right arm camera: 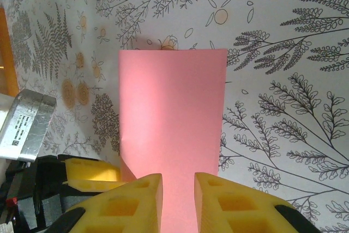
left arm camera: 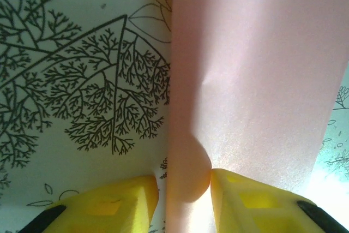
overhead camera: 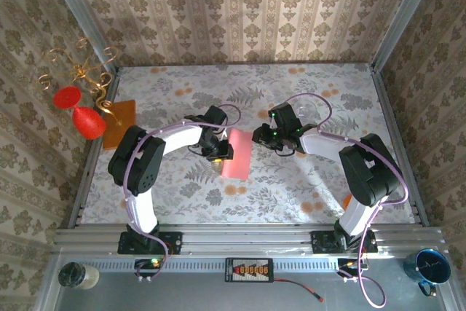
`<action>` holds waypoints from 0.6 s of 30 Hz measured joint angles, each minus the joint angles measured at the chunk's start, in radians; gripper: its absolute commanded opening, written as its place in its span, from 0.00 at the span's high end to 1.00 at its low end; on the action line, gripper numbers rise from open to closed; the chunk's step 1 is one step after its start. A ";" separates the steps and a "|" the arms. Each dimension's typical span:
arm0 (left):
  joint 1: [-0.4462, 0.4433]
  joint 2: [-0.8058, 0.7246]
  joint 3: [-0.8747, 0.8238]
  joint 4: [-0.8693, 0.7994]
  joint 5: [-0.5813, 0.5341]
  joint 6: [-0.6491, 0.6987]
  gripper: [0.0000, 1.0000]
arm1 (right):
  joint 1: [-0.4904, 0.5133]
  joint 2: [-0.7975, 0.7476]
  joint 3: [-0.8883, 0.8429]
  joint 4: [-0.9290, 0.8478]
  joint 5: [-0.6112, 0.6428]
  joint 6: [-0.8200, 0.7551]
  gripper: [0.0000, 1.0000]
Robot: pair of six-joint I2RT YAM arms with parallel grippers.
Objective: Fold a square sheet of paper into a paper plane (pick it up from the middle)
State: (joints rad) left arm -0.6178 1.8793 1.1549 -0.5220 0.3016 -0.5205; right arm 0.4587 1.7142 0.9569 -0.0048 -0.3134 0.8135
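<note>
On the ledge in front of the arm bases we find a jar (overhead camera: 76,274), a small black box (overhead camera: 249,269) with a red lead, and a blue cup (overhead camera: 429,266). Beyond the rail, both arms reach inward over the floral-printed table (overhead camera: 320,194) and meet near its centre. The pink sheet (overhead camera: 237,154) lies there as a rectangle, its long side running near to far and slightly tilted. The left gripper (overhead camera: 218,154) sits at the sheet's left long edge, about midway along it. In the left wrist view its yellow fingers (left arm camera: 256,205) stand a narrow gap apart, with that edge of the sheet running through the gap. One finger touches the paper, while a sliver of table shows between the paper and the other finger, so we read the jaws as slightly open and not clamped on the sheet. The right gripper (overhead camera: 259,136) sits at the sheet's far right corner. In the right wrist view its yellow fingers (right arm camera: 136,205) are likewise a small gap apart, with pink paper visible through the gap and extending away from the tips. We cannot tell whether the tips press on the sheet. Near the table's left edge lies an orange sheet (overhead camera: 120,123), and beside it a gold wire stand (overhead camera: 84,71) carries two red pieces (overhead camera: 80,111). Patterned walls (overhead camera: 240,12) close the far side.
</note>
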 measured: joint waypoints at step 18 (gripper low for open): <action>-0.005 0.026 0.032 -0.035 -0.011 -0.003 0.63 | -0.001 0.000 -0.018 0.001 0.000 0.000 0.76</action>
State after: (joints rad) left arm -0.6224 1.9057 1.1870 -0.5571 0.2901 -0.5232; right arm 0.4580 1.7142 0.9394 -0.0040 -0.3130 0.8139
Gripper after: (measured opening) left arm 0.370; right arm 0.239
